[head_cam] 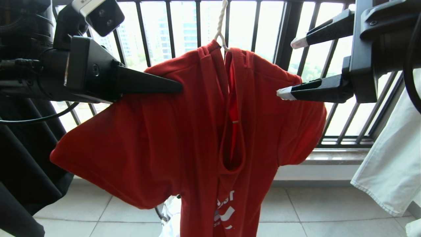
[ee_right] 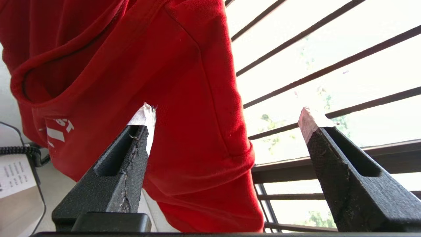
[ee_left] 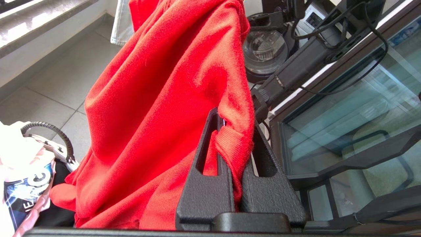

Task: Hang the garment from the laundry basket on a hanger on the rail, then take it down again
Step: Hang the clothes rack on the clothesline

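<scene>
Behind everything, a dark window railing with vertical bars is seen above a tiled floor, and the red garment is hung in front of it on the off-white wire hanger, whose twisted neck rises from the collar. One sleeve edge is clamped between the closed fingers of the left gripper, while the right gripper is held wide apart beside the other sleeve, with nothing gripped.

Red garment with white lettering, off-white hanger.
</scene>
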### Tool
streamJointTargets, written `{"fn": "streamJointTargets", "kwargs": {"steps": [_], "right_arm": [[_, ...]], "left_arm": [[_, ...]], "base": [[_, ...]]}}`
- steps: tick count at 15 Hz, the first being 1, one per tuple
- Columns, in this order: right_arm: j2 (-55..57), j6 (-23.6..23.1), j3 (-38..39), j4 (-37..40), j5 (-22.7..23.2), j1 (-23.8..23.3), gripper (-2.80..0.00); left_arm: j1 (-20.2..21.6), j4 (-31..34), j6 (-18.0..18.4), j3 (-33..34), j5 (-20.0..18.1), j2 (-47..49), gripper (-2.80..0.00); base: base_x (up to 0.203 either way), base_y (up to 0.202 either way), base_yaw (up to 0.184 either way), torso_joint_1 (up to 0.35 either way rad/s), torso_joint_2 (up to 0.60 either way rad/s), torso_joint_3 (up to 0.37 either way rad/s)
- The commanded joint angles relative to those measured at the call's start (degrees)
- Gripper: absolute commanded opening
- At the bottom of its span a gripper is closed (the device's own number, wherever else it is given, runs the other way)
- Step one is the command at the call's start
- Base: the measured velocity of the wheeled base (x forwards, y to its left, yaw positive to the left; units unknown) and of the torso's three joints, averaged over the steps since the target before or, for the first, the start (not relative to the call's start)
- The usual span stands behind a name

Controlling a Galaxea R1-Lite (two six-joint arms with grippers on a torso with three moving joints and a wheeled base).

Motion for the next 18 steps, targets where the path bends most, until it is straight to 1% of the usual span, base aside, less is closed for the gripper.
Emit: {"fn": "streamJointTargets", "kwargs": {"steps": [1, 2, 4, 8, 10, 14, 15, 16, 17, 18], "right_arm": [[3.8, 0.3, -1.0, 0.0, 0.6, -0.1, 0.00], [4.9, 1.5, -2.1, 0.0, 1.5, -0.1, 0.00], [6.4, 2.9, -4.1, 0.1, 4.9, -0.1, 0.00], [6.7, 3.3, -4.2, 0.1, 8.0, 0.0, 0.00], [6.9, 4.4, -4.3, 0.1, 11.2, 0.2, 0.00], [6.7, 4.7, -4.2, 2.6, 16.4, 0.3, 0.00], [6.7, 4.7, -4.2, 2.6, 17.1, 0.3, 0.00], [6.6, 4.7, -4.2, 2.7, 17.6, 0.3, -2.80], [6.6, 5.4, -4.2, 2.6, 17.7, 0.6, -2.80], [6.6, 7.0, -4.3, 2.4, 17.8, 1.4, -2.80]], "left_arm": [[0.0, 0.2, -0.1, 0.1, -0.3, -1.9, -2.80], [0.0, 0.4, -0.1, 0.1, -0.3, -2.6, -2.80], [0.0, 1.3, -0.1, 0.1, -0.3, -4.0, -2.80], [0.0, 1.4, -0.1, 0.1, -0.3, -3.9, -2.80], [-0.1, 1.5, -0.1, 0.1, -0.3, -4.1, -2.80], [-0.1, 1.7, 0.0, 0.1, -0.3, -4.8, -2.80], [-0.1, 1.7, 0.0, 0.1, -0.3, -4.8, -2.80], [-0.1, 1.7, 0.1, 0.1, -0.2, -4.8, -2.80], [-0.1, 1.7, 0.2, 0.1, -0.3, -4.8, -2.80], [-0.1, 1.7, 0.3, 0.1, -0.3, -4.8, -2.80]], "base": [[0.000, 0.000, 0.000, 0.000, 0.00, 0.000], [0.000, 0.000, 0.000, 0.000, 0.00, 0.000], [0.000, 0.000, 0.000, 0.000, 0.00, 0.000], [0.000, 0.000, 0.000, 0.000, 0.00, 0.000], [0.000, 0.000, 0.000, 0.000, 0.00, 0.000], [0.000, 0.000, 0.000, 0.000, 0.00, 0.000], [0.000, 0.000, 0.000, 0.000, 0.00, 0.000], [0.000, 0.000, 0.000, 0.000, 0.00, 0.000], [0.000, 0.000, 0.000, 0.000, 0.00, 0.000], [0.000, 0.000, 0.000, 0.000, 0.00, 0.000]]}}
